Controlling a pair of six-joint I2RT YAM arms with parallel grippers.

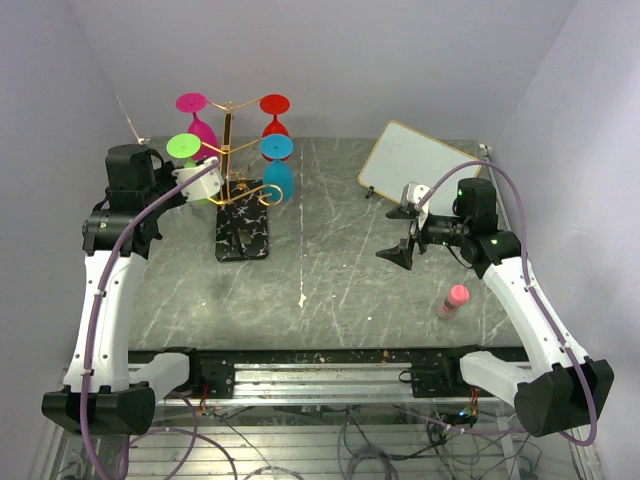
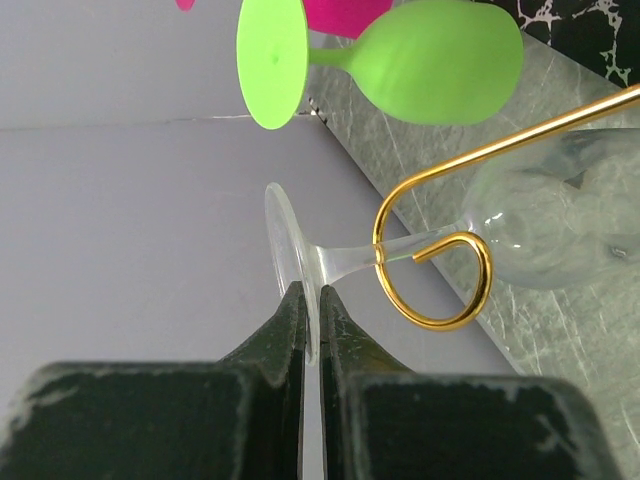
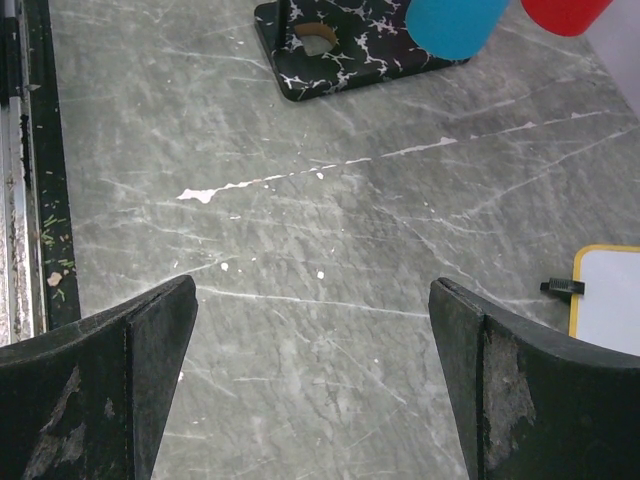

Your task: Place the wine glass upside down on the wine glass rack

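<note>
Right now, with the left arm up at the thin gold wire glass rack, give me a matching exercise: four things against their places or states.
Things:
1. clear wine glass
2. small pink cylinder
3. yellow-framed whiteboard
4. right gripper

Places or states:
A. open above the grey marbled tabletop
B. stem in the gold wire rack curl, foot pinched by the left gripper
C. tabletop, near right
D. tabletop, far right

Pairs: 1-B, 2-C, 3-D, 4-A

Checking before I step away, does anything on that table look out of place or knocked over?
A small pink bottle-like item seems to stand upright on the table near the right arm, far from the wine glass rack.
</note>
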